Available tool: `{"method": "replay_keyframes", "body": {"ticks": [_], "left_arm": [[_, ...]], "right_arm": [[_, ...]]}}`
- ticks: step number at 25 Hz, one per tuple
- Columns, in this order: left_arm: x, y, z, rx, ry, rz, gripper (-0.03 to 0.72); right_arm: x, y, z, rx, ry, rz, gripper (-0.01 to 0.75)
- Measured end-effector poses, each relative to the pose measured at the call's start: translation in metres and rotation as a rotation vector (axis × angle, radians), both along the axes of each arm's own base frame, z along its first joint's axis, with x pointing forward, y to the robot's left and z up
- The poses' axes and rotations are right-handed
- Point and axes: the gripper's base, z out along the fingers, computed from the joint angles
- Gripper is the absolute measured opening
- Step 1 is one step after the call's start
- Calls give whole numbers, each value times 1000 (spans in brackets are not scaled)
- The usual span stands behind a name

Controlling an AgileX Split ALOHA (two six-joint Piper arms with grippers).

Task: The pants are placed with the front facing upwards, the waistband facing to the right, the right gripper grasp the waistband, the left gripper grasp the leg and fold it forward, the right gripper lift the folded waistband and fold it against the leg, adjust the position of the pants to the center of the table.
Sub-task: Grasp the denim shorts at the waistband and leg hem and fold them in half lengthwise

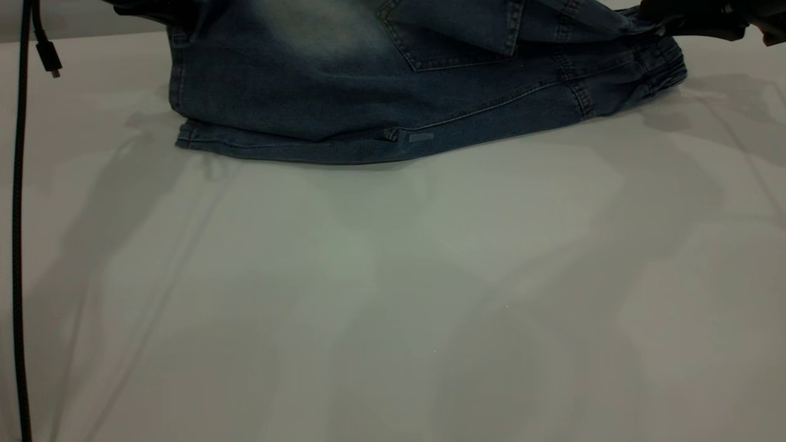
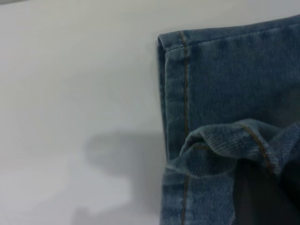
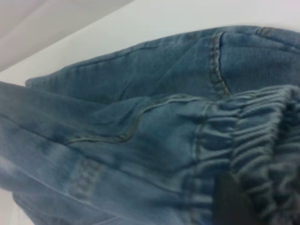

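The pants lie along the top edge of the exterior frame on the white counter, folded, back pocket up. At upper right, my right gripper is opening its jaws at the ruched waistband. At upper left, my left gripper has its jaws pinching a bunched leg hem.

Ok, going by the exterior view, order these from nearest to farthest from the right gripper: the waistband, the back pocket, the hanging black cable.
1. The waistband, far right, directly beside the right gripper.
2. The back pocket, mid-pants.
3. The black cable, far left edge.
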Motion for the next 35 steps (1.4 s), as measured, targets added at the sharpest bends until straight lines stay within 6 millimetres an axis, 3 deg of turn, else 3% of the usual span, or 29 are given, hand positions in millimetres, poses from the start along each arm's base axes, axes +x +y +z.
{"method": "replay_keyframes", "body": {"ticks": [5,8,23,27,32,35], "left_arm": [[1,0,1,18,-3,-25,40],[0,0,1,19,6,-30,40],[0,0,0,21,9,-33,57],[0,0,1,20,5,-32,167],[0,0,1,20,2,-31,409],[2,0,2,22,-25,-25,505]], "right_arm": [[3,-3,1,20,-3,-61,435],[4,-6,1,9,-1,-83,519],[4,-5,1,20,-3,-79,550],[4,-5,1,25,-3,-74,550],[4,-5,1,25,-3,-74,550],[3,-4,2,38,2,-74,550]]}}
